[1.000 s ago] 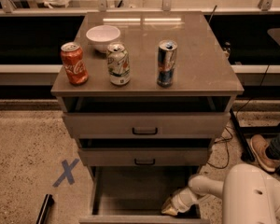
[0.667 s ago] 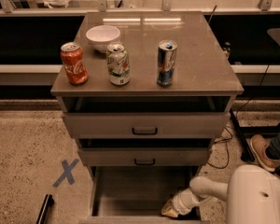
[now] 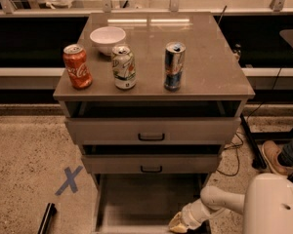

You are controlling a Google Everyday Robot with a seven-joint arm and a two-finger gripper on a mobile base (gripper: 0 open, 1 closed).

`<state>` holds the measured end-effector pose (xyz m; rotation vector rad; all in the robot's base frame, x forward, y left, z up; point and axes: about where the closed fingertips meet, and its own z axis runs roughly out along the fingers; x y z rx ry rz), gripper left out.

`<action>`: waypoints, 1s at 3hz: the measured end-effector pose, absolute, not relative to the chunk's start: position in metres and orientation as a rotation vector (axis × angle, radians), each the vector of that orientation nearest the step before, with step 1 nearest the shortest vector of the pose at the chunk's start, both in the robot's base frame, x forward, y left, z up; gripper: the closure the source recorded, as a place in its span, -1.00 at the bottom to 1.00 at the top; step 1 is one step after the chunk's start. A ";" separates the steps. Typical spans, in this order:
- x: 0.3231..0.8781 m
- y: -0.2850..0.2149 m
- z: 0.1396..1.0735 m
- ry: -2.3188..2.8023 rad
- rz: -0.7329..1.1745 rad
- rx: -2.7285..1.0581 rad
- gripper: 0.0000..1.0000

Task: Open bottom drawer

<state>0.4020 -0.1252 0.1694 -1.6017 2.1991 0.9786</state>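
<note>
The bottom drawer point(image 3: 136, 199) is the lowest of the cabinet's three grey drawers. It stands pulled out, and its shallow grey tray shows below the middle drawer point(image 3: 151, 164). Its front and handle are cut off by the lower edge of the view. My gripper point(image 3: 178, 223) is at the drawer's front right corner, at the end of my white arm point(image 3: 219, 204), which reaches in from the lower right. The top drawer point(image 3: 151, 129) stands slightly out.
On the cabinet top point(image 3: 210, 62) stand a red cola can point(image 3: 77, 66), a white-green can point(image 3: 123, 66), a tall blue-silver can point(image 3: 174, 66) and a white bowl point(image 3: 107, 38). A blue X point(image 3: 68, 180) marks the floor at left. A person's shoe point(image 3: 274, 157) and cables point(image 3: 237, 150) are at right.
My gripper has shifted slightly along the drawer's front right corner. The cans and bowl have not moved.
</note>
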 end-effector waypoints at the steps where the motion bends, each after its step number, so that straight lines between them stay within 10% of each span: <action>1: 0.399 -0.124 0.172 2.193 0.994 -1.604 1.00; 3: 0.390 -0.125 0.200 2.160 1.000 -1.578 1.00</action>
